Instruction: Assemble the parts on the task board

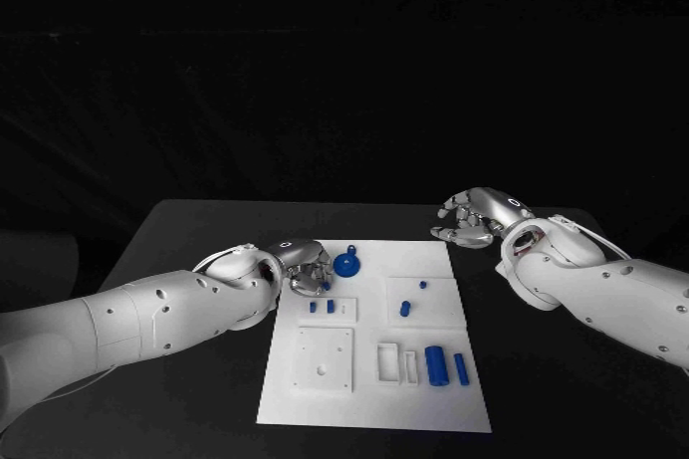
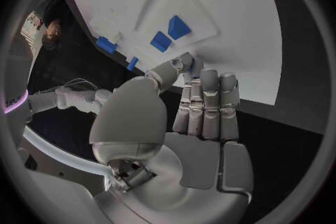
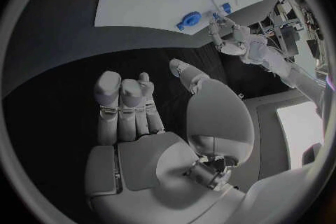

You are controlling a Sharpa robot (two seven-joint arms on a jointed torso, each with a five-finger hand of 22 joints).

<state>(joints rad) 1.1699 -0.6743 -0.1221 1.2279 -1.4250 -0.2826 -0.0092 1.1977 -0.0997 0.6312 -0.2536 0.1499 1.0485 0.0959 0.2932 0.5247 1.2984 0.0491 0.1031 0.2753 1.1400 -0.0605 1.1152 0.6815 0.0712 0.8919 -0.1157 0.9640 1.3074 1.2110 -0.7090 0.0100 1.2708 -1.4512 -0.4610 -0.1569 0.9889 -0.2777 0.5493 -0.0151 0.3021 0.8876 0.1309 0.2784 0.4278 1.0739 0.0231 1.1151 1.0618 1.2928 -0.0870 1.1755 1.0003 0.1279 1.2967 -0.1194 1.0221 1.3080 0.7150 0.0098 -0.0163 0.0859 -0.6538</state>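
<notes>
One blue gear-like part (image 1: 347, 265) lies on the task board (image 1: 376, 404) just beside the left hand (image 1: 305, 277), whose fingers curl around a small blue part, while the right hand (image 1: 468, 223), loosely curled and empty, hovers well apart.

White task board (image 1: 431, 399) flat mid-table, small blue parts (image 1: 445, 365) scattered on it, some upright

Left robot hand (image 1: 302, 273) low with fingers curled inward, right robot hand (image 1: 467, 220) raised, fingers loosely curled, empty.
</notes>
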